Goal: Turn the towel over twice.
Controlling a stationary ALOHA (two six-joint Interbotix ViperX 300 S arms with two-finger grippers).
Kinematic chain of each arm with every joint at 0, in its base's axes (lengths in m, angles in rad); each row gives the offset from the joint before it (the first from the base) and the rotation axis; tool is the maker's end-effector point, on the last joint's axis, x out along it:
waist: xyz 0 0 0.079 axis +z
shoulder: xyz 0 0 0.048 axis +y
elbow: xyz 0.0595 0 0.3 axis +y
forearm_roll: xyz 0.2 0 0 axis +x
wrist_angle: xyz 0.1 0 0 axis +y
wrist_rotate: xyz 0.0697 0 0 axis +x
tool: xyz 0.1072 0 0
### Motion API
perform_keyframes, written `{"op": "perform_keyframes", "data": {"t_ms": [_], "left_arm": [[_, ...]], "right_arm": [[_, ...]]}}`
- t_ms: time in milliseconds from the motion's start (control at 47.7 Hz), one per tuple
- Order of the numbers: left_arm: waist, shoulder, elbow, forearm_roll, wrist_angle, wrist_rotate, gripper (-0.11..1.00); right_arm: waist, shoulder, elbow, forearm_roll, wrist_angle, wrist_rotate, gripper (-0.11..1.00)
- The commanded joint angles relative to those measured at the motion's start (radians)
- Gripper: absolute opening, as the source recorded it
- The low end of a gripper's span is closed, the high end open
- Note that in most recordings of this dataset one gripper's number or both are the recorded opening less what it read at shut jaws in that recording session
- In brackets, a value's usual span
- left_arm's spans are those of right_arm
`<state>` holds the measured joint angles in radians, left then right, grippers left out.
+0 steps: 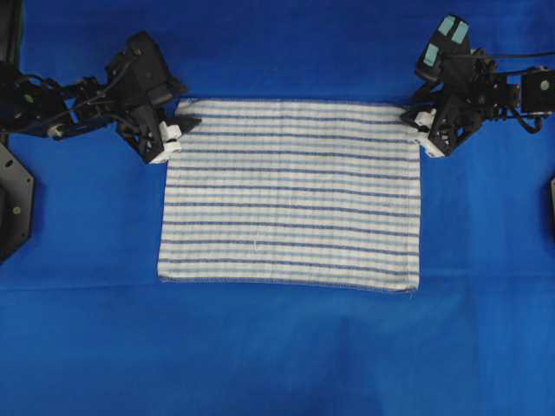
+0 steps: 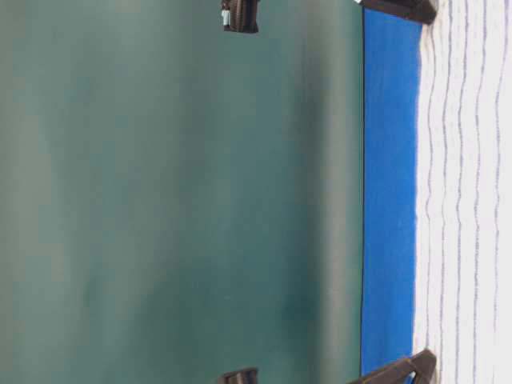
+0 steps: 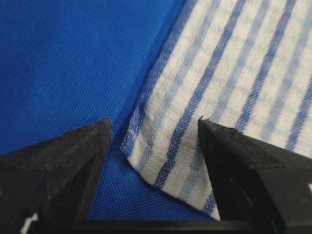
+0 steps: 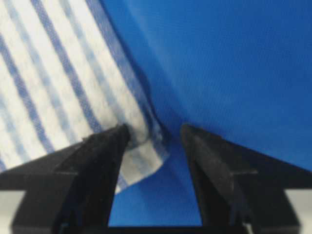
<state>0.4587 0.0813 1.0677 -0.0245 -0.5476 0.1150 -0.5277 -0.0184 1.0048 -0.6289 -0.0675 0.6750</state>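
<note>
At the far corners of the flat towel (image 1: 290,195), the left gripper (image 1: 178,130) and right gripper (image 1: 414,121) stand wide, nothing gripped (apparently no turn underway).

The large striped white-and-blue rectangular cloth towel (image 1: 290,195) lies flat mid-surface on the plain blue tablecloth (image 1: 277,347); left end effector (image 1: 178,128) at its ten-o'clock corner, right end effector (image 1: 414,121) at two o'clock.

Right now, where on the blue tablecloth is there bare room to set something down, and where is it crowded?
Bare tablecloth runs as a wide band along the towel's lower hem in the overhead view, and another band lies beyond its upper hem, between the arms. Narrower strips flank both side hems. It is crowded at the upper corners: the open left pincer and open right pincer each straddle one.
</note>
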Motion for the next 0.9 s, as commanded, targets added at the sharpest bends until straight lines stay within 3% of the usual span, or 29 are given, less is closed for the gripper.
{"op": "perform_keyframes", "data": {"t_ms": [0, 105, 168, 294, 336, 671, 881], "left_arm": [[0.008, 0.008, -0.015, -0.002, 0.003, 0.000, 0.66], [0.015, 0.011, -0.015, -0.002, 0.041, 0.002, 0.58], [0.021, 0.011, -0.015, -0.002, 0.060, 0.003, 0.42], [0.032, 0.009, -0.017, -0.002, 0.084, 0.005, 0.09], [0.034, 0.009, -0.017, -0.002, 0.091, 0.005, 0.03], [0.081, -0.057, -0.054, -0.003, 0.155, 0.003, 0.02], [0.100, -0.160, -0.109, -0.002, 0.236, 0.020, 0.02]], "right_arm": [[-0.003, 0.020, -0.014, 0.000, -0.002, 0.000, 0.58], [-0.002, 0.021, -0.012, -0.002, 0.003, -0.003, 0.51], [-0.003, 0.018, -0.011, -0.002, 0.005, -0.008, 0.40], [-0.003, 0.018, -0.011, -0.002, 0.015, -0.008, 0.06], [-0.003, 0.018, -0.014, -0.003, 0.015, -0.008, 0.04], [-0.043, -0.012, -0.058, -0.011, 0.084, -0.015, 0.04], [-0.097, -0.078, -0.120, -0.075, 0.170, -0.017, 0.04]]}}
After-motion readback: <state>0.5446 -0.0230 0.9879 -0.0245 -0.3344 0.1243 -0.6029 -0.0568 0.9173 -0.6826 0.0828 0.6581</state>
